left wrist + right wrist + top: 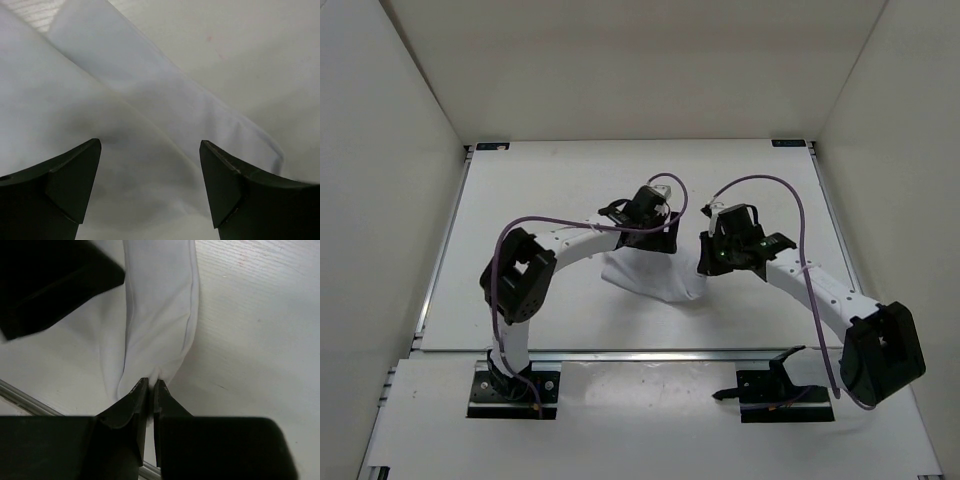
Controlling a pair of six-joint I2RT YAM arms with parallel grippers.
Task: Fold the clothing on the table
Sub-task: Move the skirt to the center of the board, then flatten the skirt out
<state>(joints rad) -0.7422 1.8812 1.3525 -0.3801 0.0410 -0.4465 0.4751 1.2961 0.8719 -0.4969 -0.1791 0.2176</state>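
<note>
My left gripper (pixel 150 145) stood with its two black fingers wide apart over the small white soft fabric garment (pixel 645 281), gripping nothing; whether they touched the cloth I could not tell. The garment lay bunched near the middle of the large flat white table (pixel 520 200), a folded strip of it running beneath those fingers. My right gripper (pixel 151 383) was clamped on the garment's narrow right end, the cloth stretching away from its tips.
</note>
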